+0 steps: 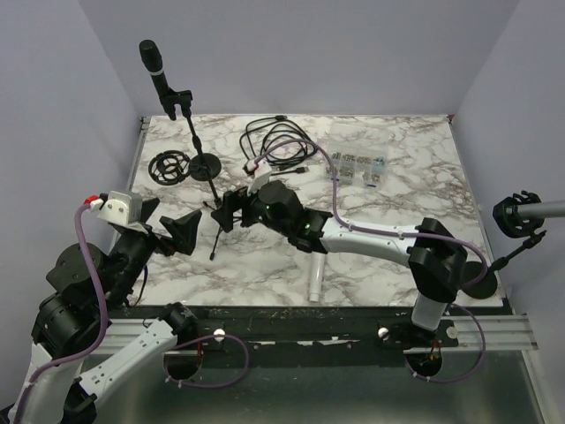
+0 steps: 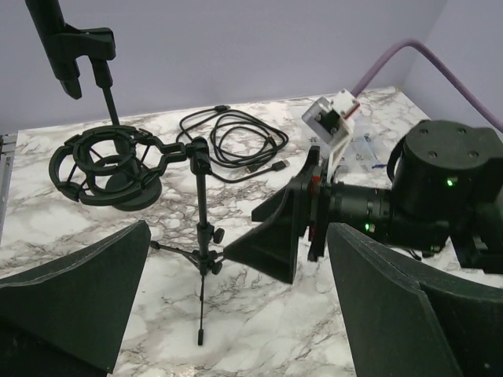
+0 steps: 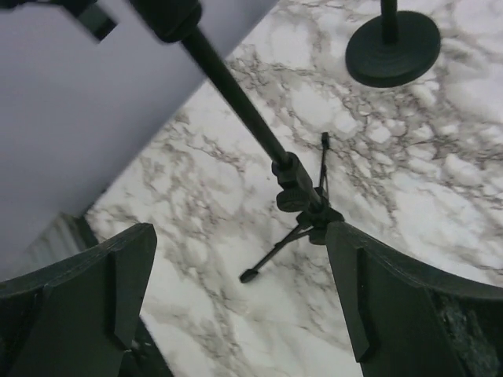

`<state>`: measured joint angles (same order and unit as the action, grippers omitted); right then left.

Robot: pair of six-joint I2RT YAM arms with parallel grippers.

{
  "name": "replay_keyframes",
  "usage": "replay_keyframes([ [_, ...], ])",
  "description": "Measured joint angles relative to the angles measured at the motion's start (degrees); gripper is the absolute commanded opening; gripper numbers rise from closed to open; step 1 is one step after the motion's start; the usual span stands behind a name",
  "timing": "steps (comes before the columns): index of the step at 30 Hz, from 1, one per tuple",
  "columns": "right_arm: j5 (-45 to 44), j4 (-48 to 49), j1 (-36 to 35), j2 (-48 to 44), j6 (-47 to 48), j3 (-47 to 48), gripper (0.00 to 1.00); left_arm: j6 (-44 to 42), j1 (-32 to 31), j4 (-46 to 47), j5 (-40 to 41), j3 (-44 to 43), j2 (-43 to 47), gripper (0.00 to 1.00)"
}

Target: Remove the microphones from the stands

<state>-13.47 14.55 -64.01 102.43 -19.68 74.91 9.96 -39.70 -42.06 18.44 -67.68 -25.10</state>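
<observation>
The black microphone (image 1: 152, 62) sits upright in the clip of a thin stand with a round base (image 1: 207, 165) at the back left of the table; it also shows at the top left of the left wrist view (image 2: 55, 39). A small black tripod (image 1: 214, 231) carries a ring-shaped shock mount (image 1: 168, 166). My right gripper (image 1: 231, 210) is open and empty, right beside the tripod's pole (image 3: 302, 212). My left gripper (image 1: 181, 231) is open and empty, just left of the tripod (image 2: 200, 236). Both grippers are well below the microphone.
A coiled black cable (image 1: 278, 141) and a clear bag of small parts (image 1: 357, 166) lie at the back. A white tube (image 1: 316, 281) lies near the front edge. Another stand with a black holder (image 1: 516, 216) is at the right edge.
</observation>
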Motion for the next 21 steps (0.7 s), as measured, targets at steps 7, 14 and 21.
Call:
replay_keyframes([
  [7, 20.28, 6.84, 10.60, 1.16, -28.87, -2.93, 0.85, 0.44, 0.00, -0.02, -0.04, 0.00, -0.02, 0.99],
  [14, 32.70, 22.10, 14.08, 11.02, -46.88, -6.82, 0.81, 1.22, 0.00, -0.13, -0.59, 0.00, -0.04, 0.99],
  [21, 36.09, 29.57, 13.77, 15.61, -55.04, -6.86, 0.70, 2.12, 0.00, -0.50, -1.57, -0.02, -0.04, 0.99],
])
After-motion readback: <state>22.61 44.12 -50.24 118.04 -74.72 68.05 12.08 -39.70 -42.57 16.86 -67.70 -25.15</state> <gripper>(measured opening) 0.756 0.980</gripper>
